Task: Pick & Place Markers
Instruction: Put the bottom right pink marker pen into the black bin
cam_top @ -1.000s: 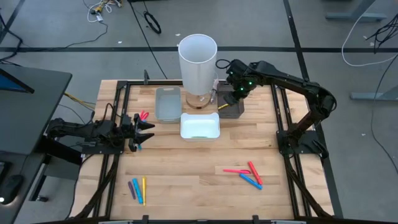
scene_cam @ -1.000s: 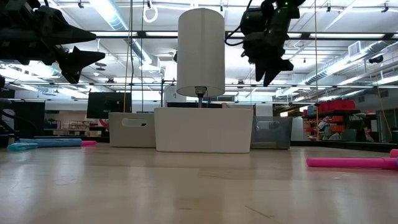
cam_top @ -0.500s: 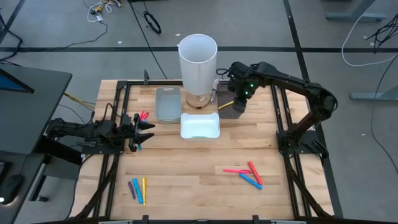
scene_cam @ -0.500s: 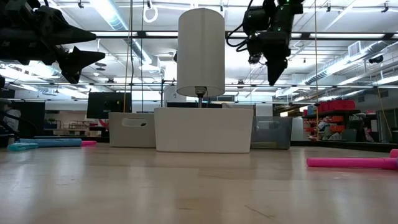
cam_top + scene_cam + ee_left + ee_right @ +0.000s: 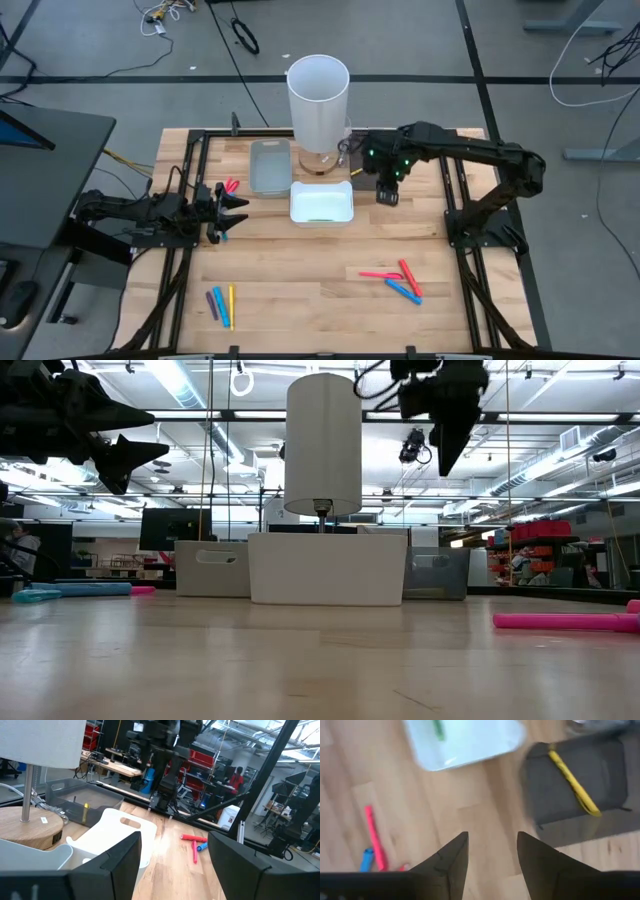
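Observation:
The markers lie in groups. A purple, a blue and a yellow one (image 5: 221, 304) lie near the left near edge. Pink, red and blue ones (image 5: 398, 279) lie at the right near side. Red ones (image 5: 231, 186) and a blue one lie by my left gripper (image 5: 236, 206), which hovers open at the table's left. A yellow marker (image 5: 572, 783) lies in the dark tray (image 5: 555, 807). A green marker (image 5: 438, 729) lies in the white tray (image 5: 321, 204). My right gripper (image 5: 492, 840) is open, raised above the table just near-side of the dark tray (image 5: 362, 180).
A tall white cylinder (image 5: 318, 95) stands on a wooden base behind the white tray, with a grey tray (image 5: 269, 166) to its left. Black frame rails (image 5: 452, 190) run along both sides of the table. Bare wood lies between the two near marker groups.
My right gripper has moved from over the dark tray toward the table's near edge and risen a little. The yellow marker stays in the dark tray.

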`<act>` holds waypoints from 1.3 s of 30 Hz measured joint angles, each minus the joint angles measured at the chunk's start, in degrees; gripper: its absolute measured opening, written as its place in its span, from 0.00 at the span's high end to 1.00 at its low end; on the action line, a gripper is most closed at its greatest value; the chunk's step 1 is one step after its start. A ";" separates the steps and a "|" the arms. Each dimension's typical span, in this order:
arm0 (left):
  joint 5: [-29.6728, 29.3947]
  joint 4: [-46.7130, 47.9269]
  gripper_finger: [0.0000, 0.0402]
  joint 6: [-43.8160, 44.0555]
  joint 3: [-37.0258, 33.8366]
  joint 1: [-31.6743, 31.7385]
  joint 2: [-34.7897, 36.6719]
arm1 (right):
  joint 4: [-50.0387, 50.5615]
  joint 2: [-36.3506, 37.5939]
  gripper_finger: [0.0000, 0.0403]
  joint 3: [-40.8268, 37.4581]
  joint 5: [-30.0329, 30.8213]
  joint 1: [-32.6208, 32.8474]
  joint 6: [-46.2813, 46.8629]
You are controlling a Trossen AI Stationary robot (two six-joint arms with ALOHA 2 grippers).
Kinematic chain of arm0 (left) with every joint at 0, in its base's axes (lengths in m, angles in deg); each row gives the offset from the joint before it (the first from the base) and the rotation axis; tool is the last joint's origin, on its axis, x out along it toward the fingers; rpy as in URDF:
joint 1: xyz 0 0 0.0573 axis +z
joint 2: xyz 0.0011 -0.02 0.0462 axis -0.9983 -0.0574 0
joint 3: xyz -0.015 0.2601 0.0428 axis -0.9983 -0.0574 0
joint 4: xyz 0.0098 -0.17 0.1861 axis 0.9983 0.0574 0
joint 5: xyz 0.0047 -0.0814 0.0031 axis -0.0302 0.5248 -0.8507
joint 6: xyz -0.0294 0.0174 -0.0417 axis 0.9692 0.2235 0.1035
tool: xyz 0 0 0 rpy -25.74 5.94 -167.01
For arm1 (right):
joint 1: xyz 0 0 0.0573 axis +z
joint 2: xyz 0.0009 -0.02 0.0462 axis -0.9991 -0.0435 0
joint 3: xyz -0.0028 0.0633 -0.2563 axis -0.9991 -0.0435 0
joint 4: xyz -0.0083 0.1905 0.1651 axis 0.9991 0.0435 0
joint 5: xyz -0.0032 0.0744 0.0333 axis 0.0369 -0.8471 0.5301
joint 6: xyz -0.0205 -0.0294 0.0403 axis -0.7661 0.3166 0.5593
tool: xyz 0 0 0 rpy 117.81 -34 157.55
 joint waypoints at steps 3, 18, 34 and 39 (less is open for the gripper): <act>0.00 0.00 0.42 0.00 0.01 0.01 0.01 | 0.39 0.03 0.58 -0.01 -0.20 3.73 0.45; 0.00 0.00 0.42 0.00 -0.01 -0.01 -0.01 | 0.73 0.03 0.58 -0.05 -0.16 19.31 9.23; 0.00 0.00 0.42 0.00 0.01 0.01 -0.01 | 0.36 -1.56 0.58 -0.12 0.28 33.10 17.03; 0.00 0.00 0.42 0.00 -0.01 0.00 -0.01 | -1.80 -4.05 0.58 -0.12 0.86 34.83 21.05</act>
